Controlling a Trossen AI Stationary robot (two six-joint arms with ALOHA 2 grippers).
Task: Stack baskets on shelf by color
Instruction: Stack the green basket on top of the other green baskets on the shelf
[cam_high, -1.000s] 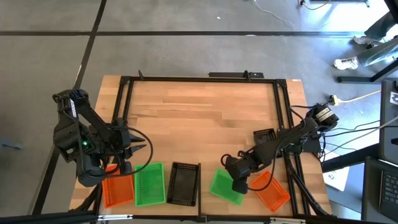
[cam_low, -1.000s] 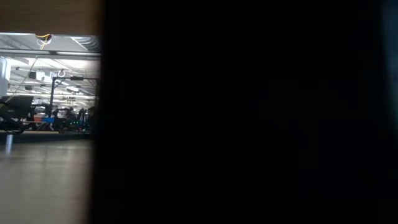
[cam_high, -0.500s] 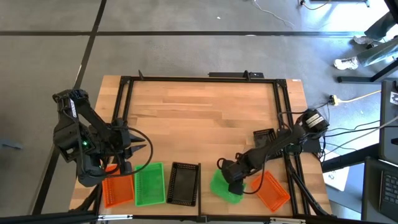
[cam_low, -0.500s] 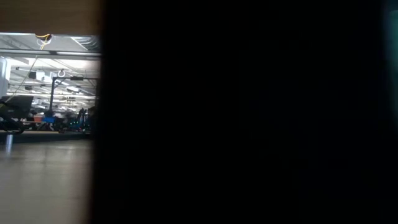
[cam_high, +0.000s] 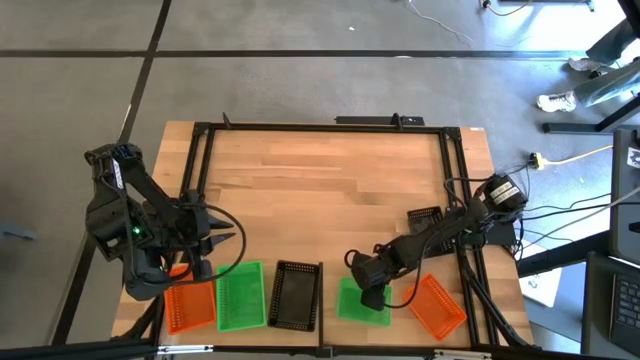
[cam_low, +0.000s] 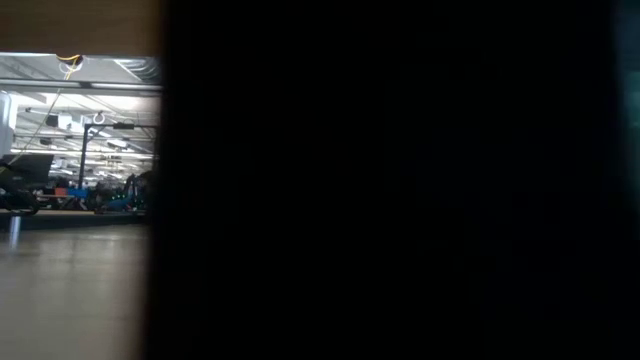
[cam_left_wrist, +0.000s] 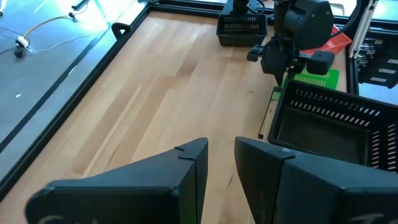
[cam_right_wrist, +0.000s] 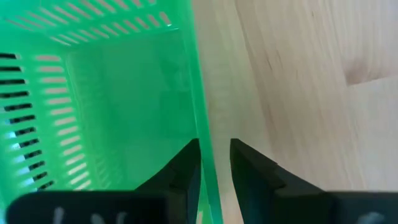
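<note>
A: High view first. Where do the baskets sit?

B: Along the table's six o'clock edge. From seven o'clock: an orange basket (cam_high: 189, 306), a green basket (cam_high: 241, 296) touching it, then a black basket (cam_high: 296, 296). At five o'clock lies a second green basket (cam_high: 352, 303) with the right gripper (cam_high: 368, 293) over it, a second orange basket (cam_high: 437, 306) beside that, and another black basket (cam_high: 426, 218) at four o'clock by the frame (cam_high: 320, 127).

A: And the left gripper (cam_high: 205, 258)?

B: Waiting at eight o'clock, above the orange one.

A: Low view?

B: Almost wholly blocked by something dark; only a strip of room at nine o'clock.

A: Left wrist view?

B: Its fingers (cam_left_wrist: 168, 174) stand a little apart, holding nothing.

A: Right wrist view?

B: Its fingers (cam_right_wrist: 183, 168) straddle the green basket's wall, one inside, one outside; not yet clamped on it.

A: Progress?

B: By my reading, early: no colour is stacked yet, three pairs remain. I can't make out any shelf board.
</note>
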